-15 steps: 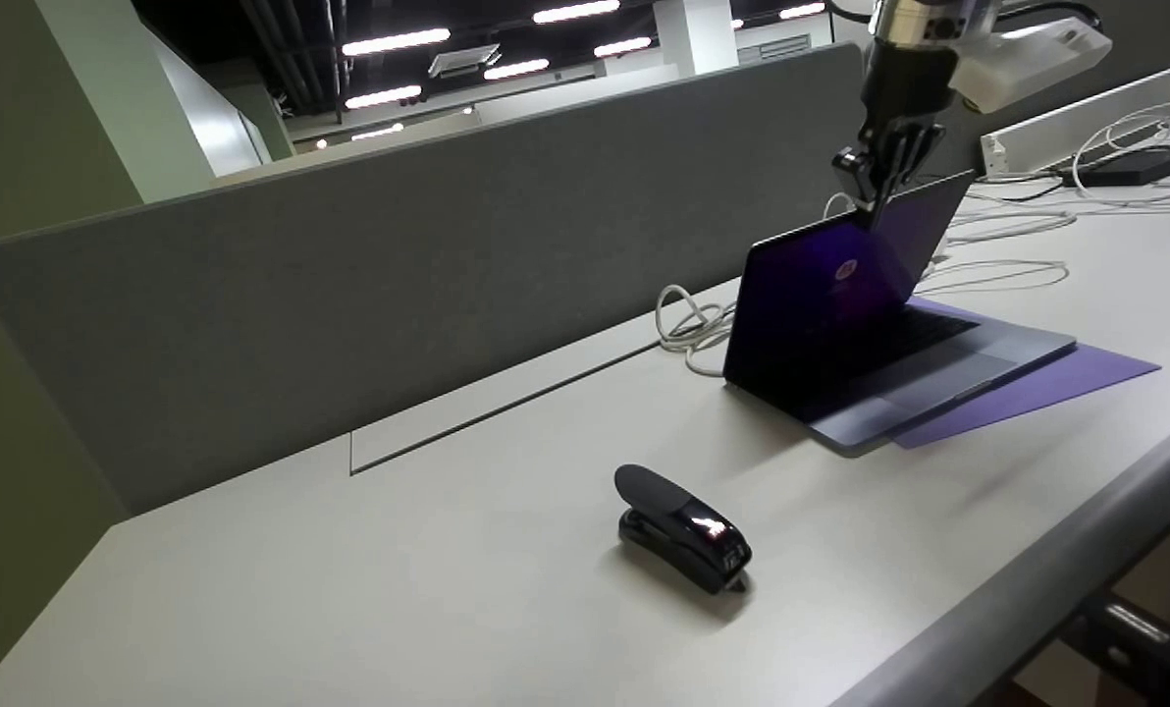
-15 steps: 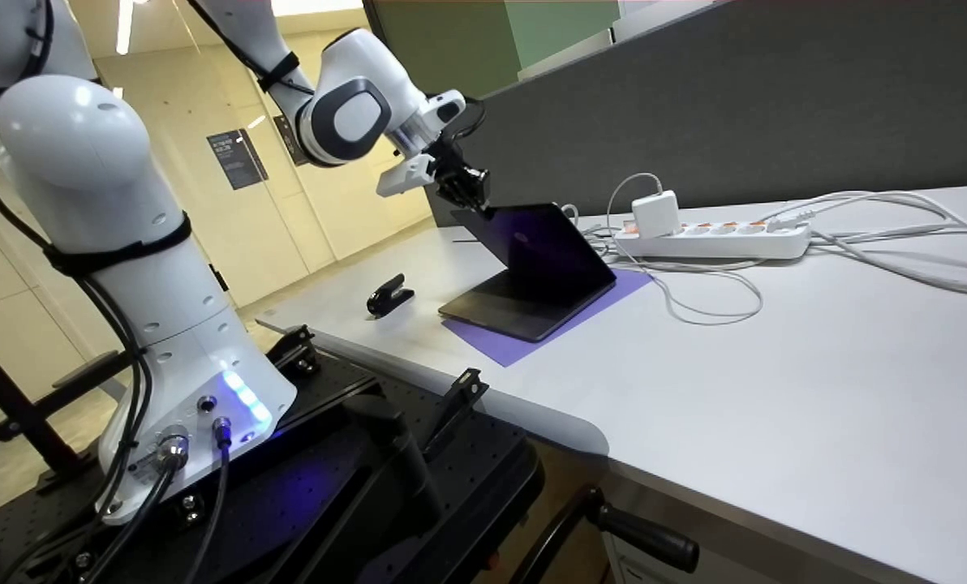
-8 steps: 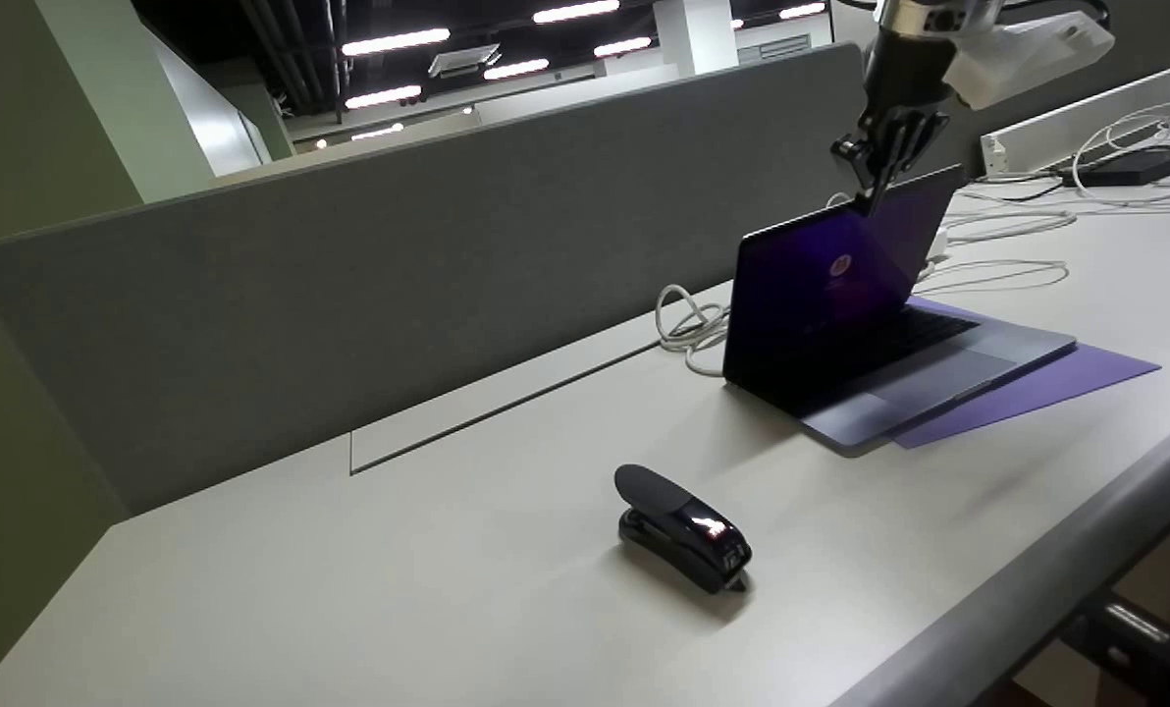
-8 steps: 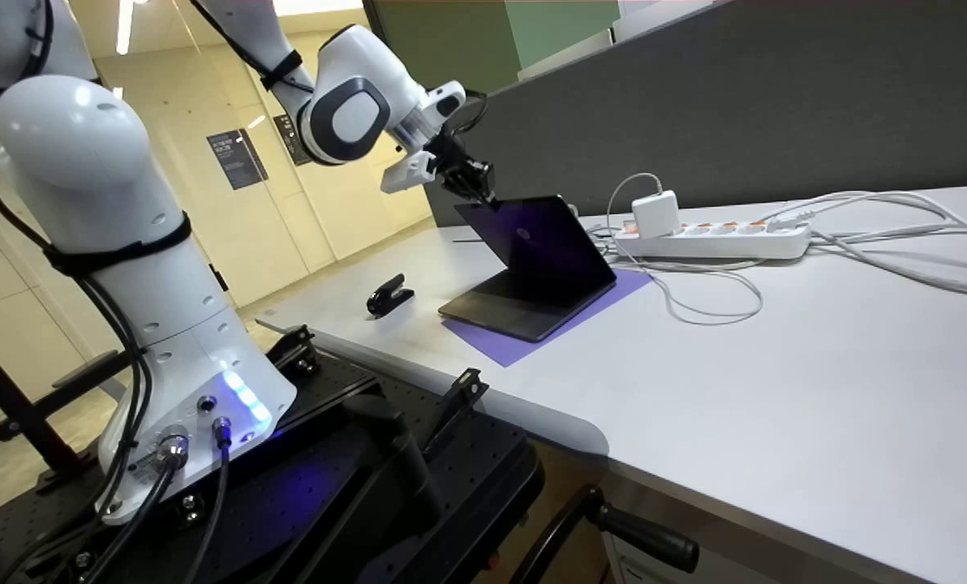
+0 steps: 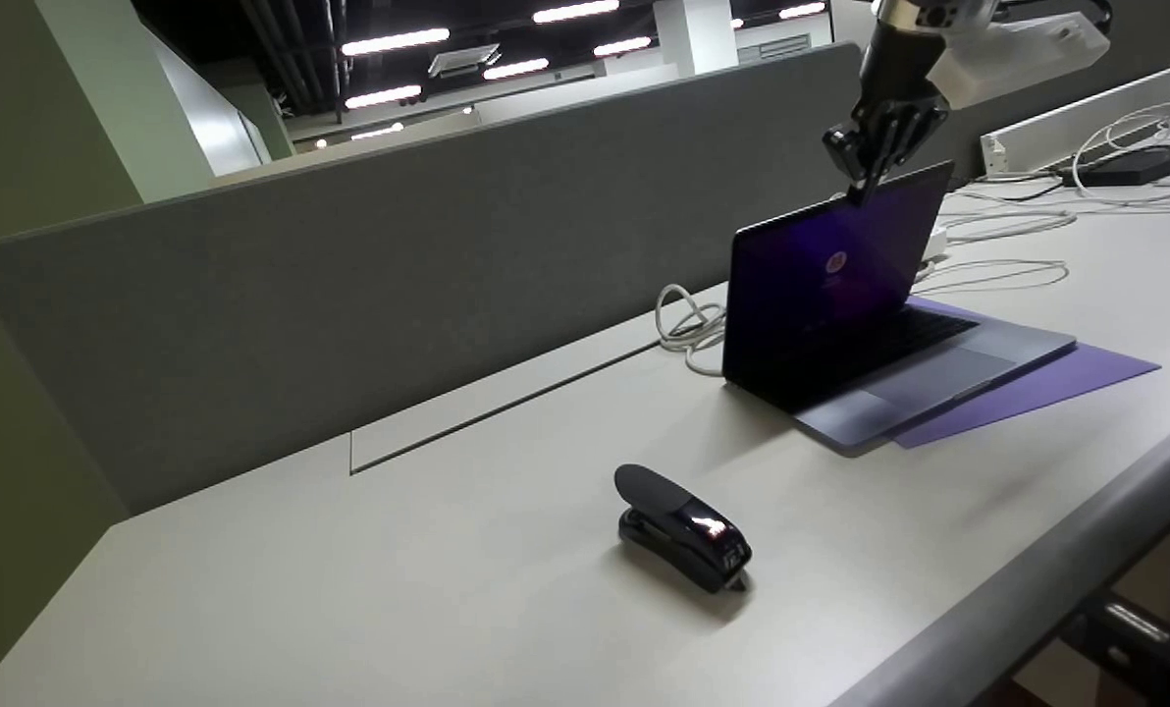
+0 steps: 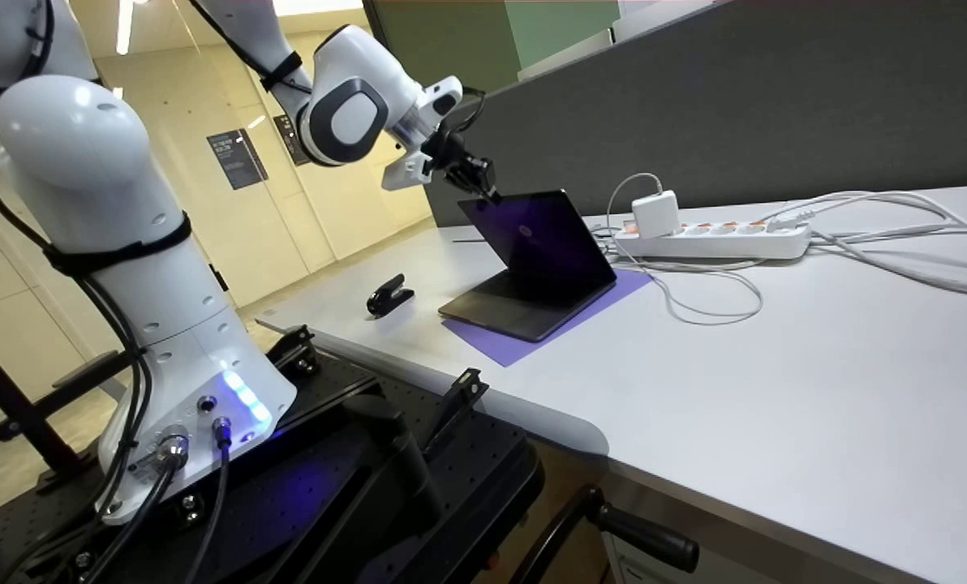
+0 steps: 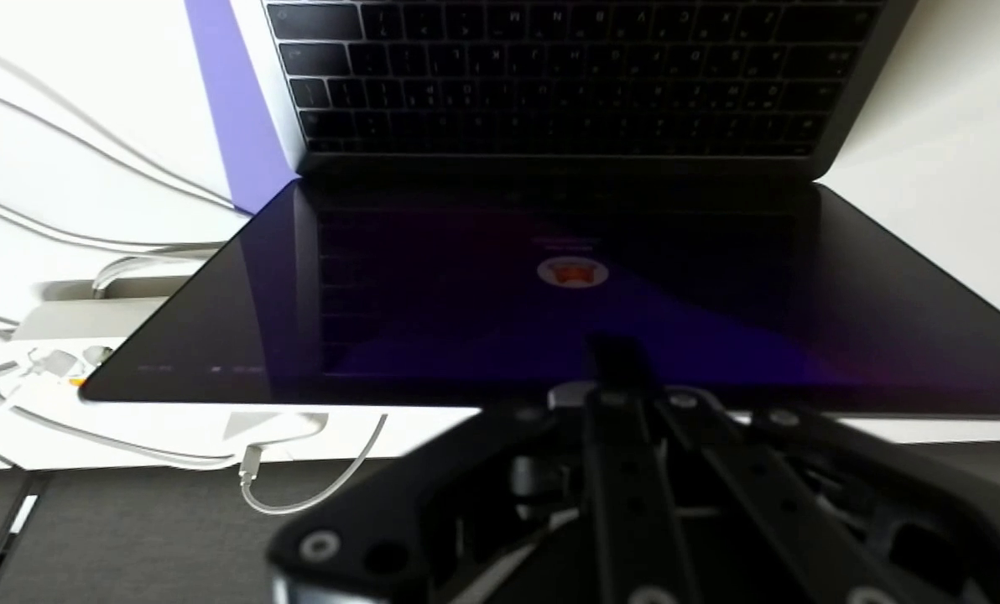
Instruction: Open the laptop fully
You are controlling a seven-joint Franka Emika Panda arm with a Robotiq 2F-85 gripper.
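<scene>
- While the thin dark-grey laptop (image 5: 870, 324) stands open, right of centre, its hinge (image 7: 559, 168) is likely stiff, glossy screen (image 5: 821, 280) fragile.
- Black two-fingered gripper (image 5: 859, 196), closed, empty, seems against the top rim (image 7: 299, 395): push there.

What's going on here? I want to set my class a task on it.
A robot arm is working to open a laptop: its gripper, seemingly closed, is at the upper edge of the screen and looks to be touching it. The screen stands well up from the keyboard, but I can't tell if it is fully open. The laptop lies partly on a purple sheet.
</scene>
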